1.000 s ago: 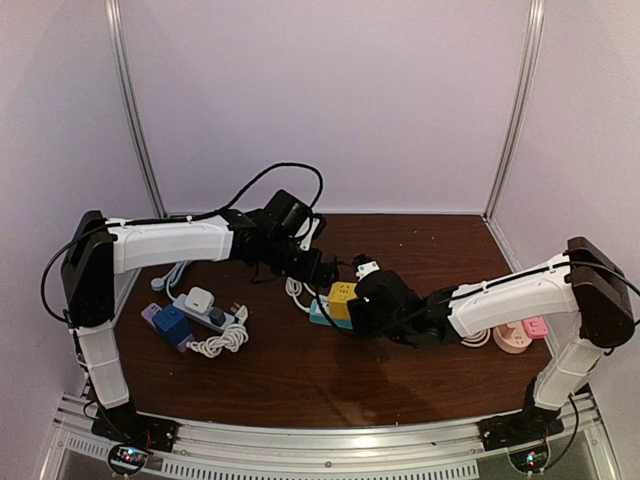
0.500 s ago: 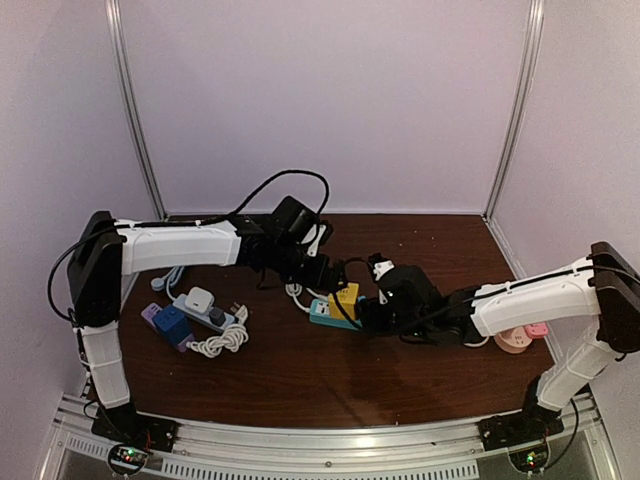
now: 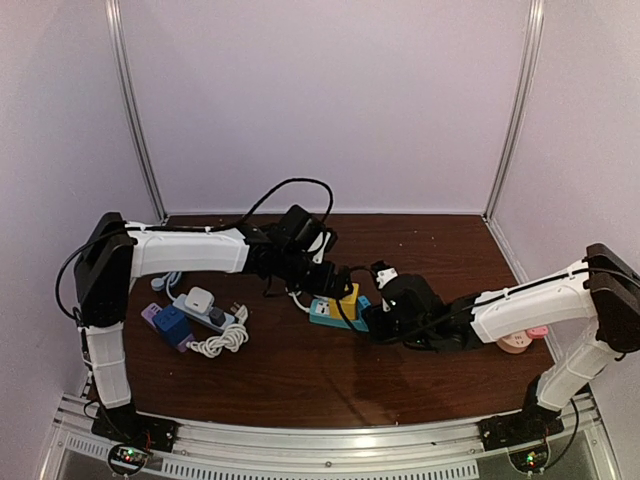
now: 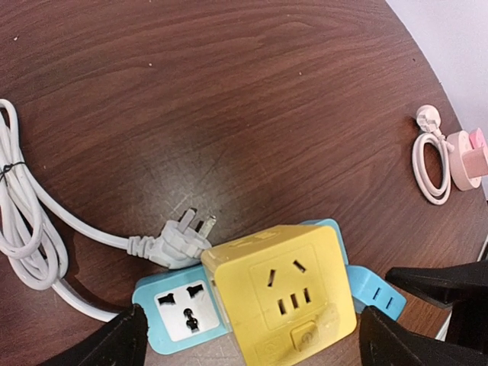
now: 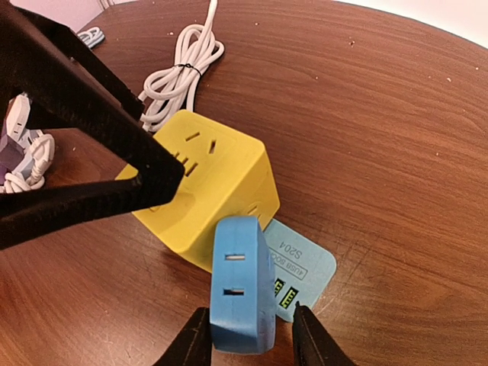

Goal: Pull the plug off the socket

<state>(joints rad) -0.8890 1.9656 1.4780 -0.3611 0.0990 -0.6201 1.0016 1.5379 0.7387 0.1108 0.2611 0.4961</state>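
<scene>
A light blue socket strip lies flat on the brown table. A yellow cube plug and a darker blue plug stand on it. My right gripper straddles the blue plug. Its left finger touches the plug, and a narrow gap shows at the right finger. My left gripper stands wide open over the yellow cube, one finger on each side, touching nothing.
A loose white plug with its coiled white cable lies against the strip's far side. A pink socket sits at the right. A white power strip, a blue adapter and a cable coil lie at the left.
The right arm has drawn back to the right and its jaws have narrowed round the blue plug. The left arm has reached further right, over the yellow cube.
</scene>
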